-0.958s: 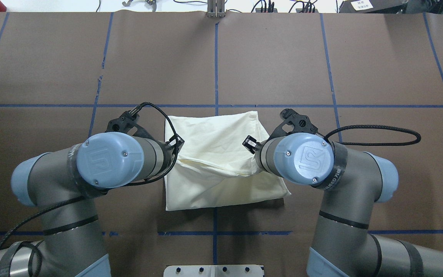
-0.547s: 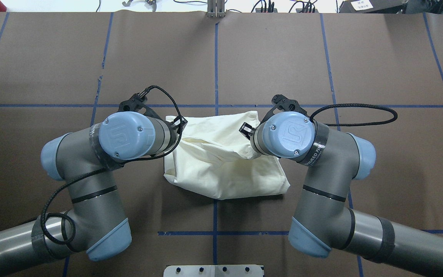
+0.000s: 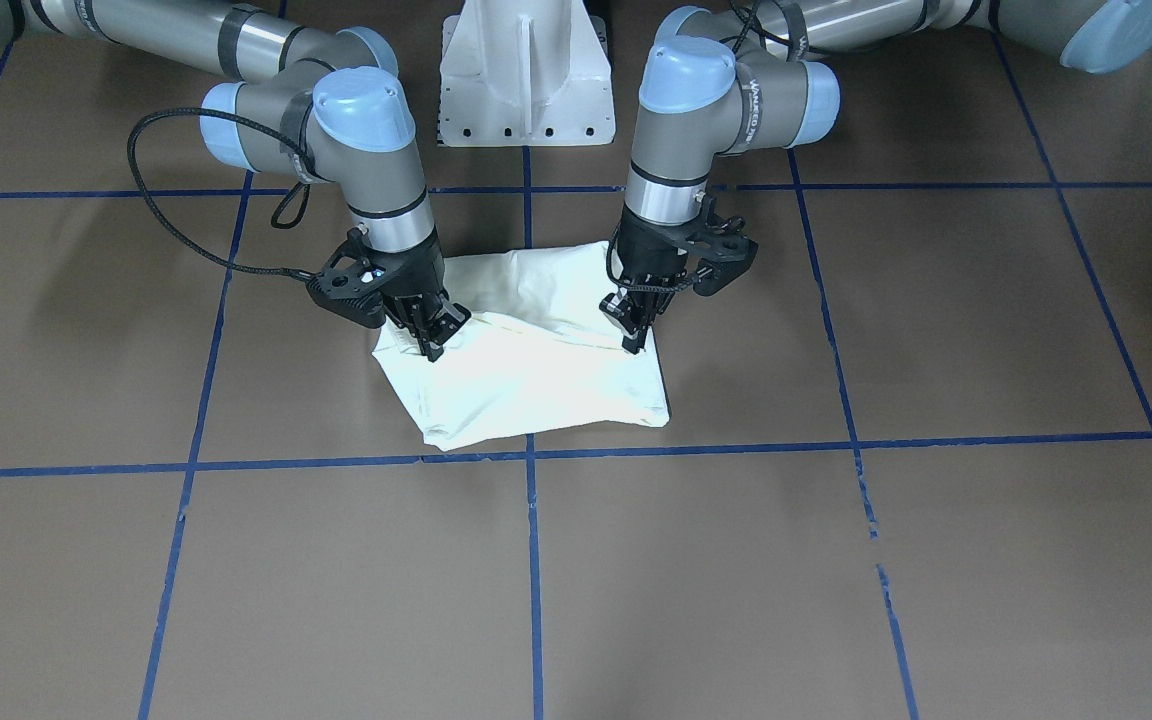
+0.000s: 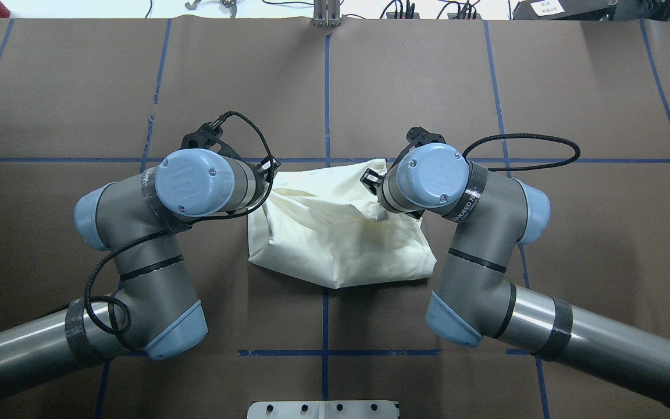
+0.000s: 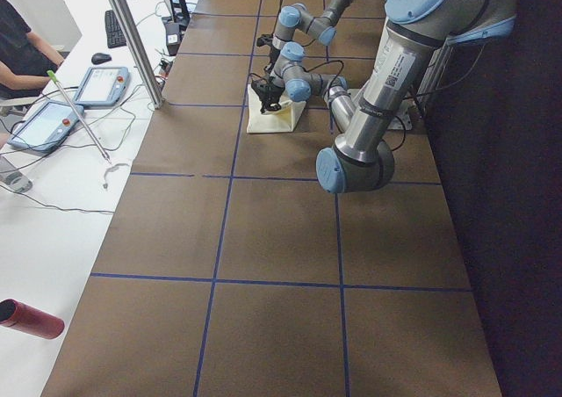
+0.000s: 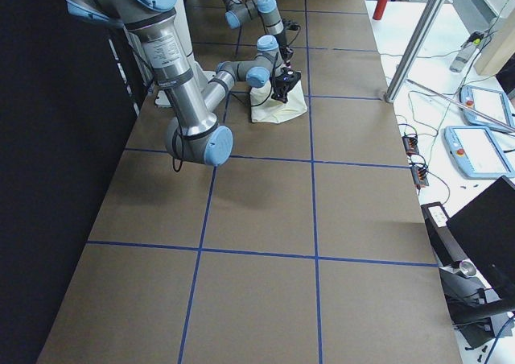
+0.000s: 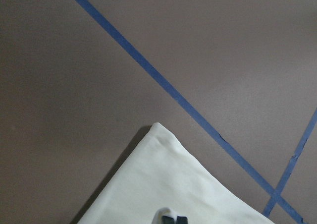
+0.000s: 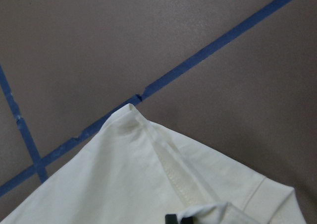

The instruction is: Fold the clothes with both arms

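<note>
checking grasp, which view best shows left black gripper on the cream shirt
Exterior front-facing: clearly shows the left black gripper pinching the cream shirt. Overhead, the wrist hides it; wrist camera shows only fingertips; side views, tiny.

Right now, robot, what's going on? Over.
Left tool shut on cream shirt. Right tool too. Shirt folded over, plain side up. Nothing blocking on table.

The T-shirt [image 3: 536,385] lies on the table [image 3: 786,560] before the pedestal base [image 3: 526,90]. The left gripper [image 3: 633,338] is at its left edge, the right gripper [image 3: 433,345] opposite
</note>
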`<state>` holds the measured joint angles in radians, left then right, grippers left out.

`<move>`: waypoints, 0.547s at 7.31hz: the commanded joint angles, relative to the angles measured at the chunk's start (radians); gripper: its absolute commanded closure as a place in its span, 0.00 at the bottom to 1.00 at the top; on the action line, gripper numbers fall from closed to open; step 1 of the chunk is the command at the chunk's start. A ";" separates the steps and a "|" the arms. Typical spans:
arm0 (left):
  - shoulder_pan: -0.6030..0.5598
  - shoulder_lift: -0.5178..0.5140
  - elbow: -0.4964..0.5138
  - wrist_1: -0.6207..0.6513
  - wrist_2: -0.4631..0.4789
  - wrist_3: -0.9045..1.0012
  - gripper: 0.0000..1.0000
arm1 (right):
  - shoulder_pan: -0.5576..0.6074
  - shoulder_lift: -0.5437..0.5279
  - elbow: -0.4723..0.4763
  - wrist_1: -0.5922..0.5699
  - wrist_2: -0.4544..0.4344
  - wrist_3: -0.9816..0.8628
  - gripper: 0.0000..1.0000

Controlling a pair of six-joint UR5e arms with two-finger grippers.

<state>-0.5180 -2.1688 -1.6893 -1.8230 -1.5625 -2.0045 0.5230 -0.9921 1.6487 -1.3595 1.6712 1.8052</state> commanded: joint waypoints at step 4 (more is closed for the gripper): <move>-0.040 0.126 -0.160 -0.067 -0.019 0.165 0.64 | 0.015 0.009 -0.041 0.005 0.032 -0.018 1.00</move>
<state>-0.5539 -2.1122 -1.7792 -1.8818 -1.5740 -1.8750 0.5380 -0.9839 1.6114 -1.3548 1.7007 1.7876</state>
